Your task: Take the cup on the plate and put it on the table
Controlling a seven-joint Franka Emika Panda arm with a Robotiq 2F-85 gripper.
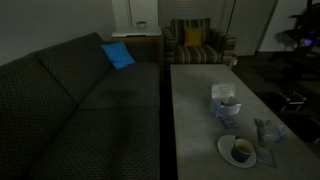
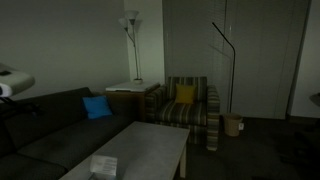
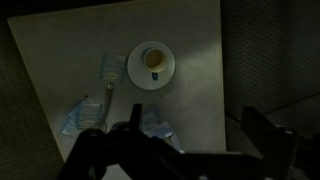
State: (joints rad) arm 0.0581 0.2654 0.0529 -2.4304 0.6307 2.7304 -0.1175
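Note:
The cup [image 1: 241, 149] has a pale rim and a creamy-yellow inside. It stands on the small white plate [image 1: 228, 155] near the front end of the long grey table [image 1: 190, 110]. In the wrist view the cup [image 3: 153, 60] sits in the middle of the plate [image 3: 136, 72], seen from high above. My gripper [image 3: 195, 125] is open and empty, its two dark fingers wide apart at the bottom of the wrist view, well above the table [image 3: 190, 95] and away from the cup.
A white-blue box [image 1: 224, 103] stands near the plate. Blue-white packets [image 3: 110, 68] lie beside the plate. A dark patterned sofa [image 1: 70, 100] runs along the table. A striped armchair [image 1: 195, 42] stands beyond its far end.

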